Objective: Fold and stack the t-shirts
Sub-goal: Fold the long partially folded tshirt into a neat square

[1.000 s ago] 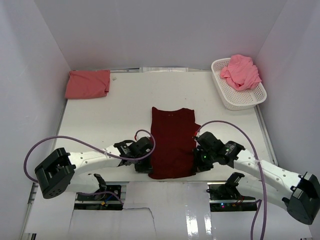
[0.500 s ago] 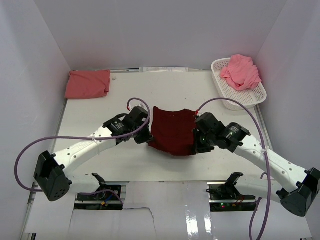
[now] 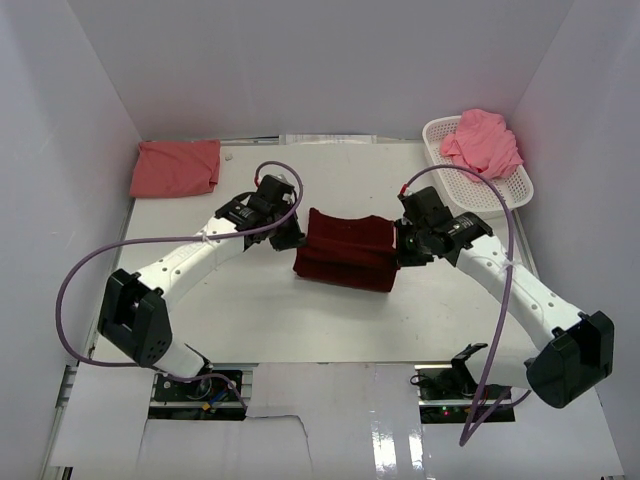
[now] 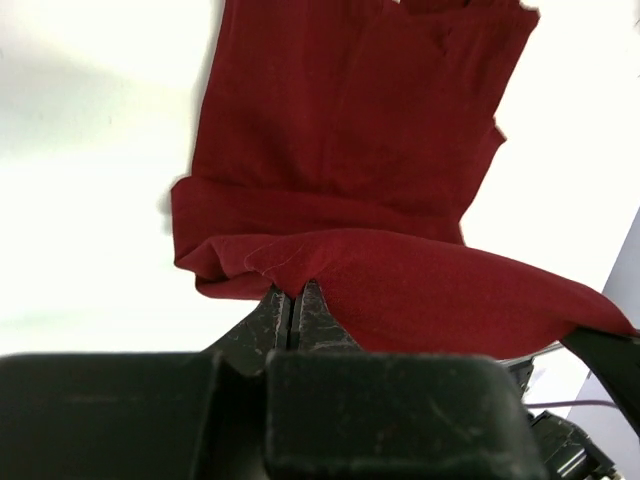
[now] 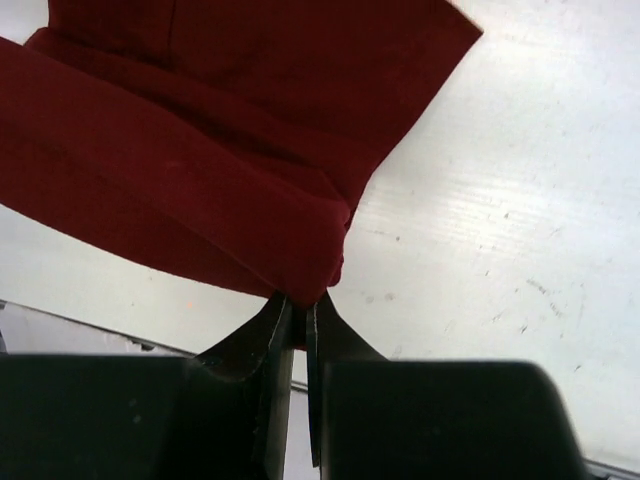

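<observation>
Top view: a maroon t-shirt [image 3: 345,252] lies at the middle of the white table [image 3: 260,320], its near part raised and doubled over toward the far side. The left gripper [image 3: 294,240] pinches the shirt's left edge and the right gripper [image 3: 401,252] pinches its right edge. A folded salmon t-shirt [image 3: 175,167] lies at the far left corner. A lighter pink t-shirt [image 3: 483,143] sits bunched in a white basket [image 3: 478,207] at the far right.

Left wrist view: the two fingers [image 4: 320,322] are pressed together on a fold of maroon cloth, with more of the shirt spread flat beyond.

Right wrist view: the fingers [image 5: 262,342] are almost touching, clamping a bunched maroon edge.
</observation>
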`<state>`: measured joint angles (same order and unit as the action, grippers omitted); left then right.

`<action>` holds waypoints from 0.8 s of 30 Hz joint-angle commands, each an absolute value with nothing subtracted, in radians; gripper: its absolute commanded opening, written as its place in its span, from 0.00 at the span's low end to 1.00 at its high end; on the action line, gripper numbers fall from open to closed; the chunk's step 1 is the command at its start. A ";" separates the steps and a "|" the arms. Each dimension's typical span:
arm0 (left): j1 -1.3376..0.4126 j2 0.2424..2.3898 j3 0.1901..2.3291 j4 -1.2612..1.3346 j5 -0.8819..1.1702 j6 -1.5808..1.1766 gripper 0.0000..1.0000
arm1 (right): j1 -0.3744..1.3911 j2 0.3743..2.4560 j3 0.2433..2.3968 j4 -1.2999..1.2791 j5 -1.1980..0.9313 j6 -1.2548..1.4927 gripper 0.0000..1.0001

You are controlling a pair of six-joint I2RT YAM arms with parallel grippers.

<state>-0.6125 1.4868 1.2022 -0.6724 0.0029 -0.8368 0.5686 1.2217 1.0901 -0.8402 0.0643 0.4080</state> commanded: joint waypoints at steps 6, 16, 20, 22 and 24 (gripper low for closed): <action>-0.537 1.572 1.353 -0.660 -0.009 -0.753 0.00 | 0.477 1.340 1.180 -0.747 0.054 0.288 0.08; -0.514 1.729 1.496 -0.634 -0.002 -0.723 0.00 | 0.419 1.434 1.219 -0.666 0.051 0.262 0.08; -0.491 1.802 1.560 -0.637 0.044 -0.715 0.00 | 0.382 1.489 1.267 -0.657 0.038 0.239 0.08; -0.480 1.827 1.603 -0.635 0.049 -0.712 0.00 | 0.370 1.512 1.291 -0.655 0.032 0.232 0.08; -0.474 1.868 1.650 -0.637 0.064 -0.707 0.00 | 0.351 1.554 1.325 -0.653 0.020 0.221 0.08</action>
<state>-0.5011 1.8538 1.5757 -0.6518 0.0624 -0.7319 0.3779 1.5249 1.2617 -0.6735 0.0120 0.2630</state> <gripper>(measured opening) 0.012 0.100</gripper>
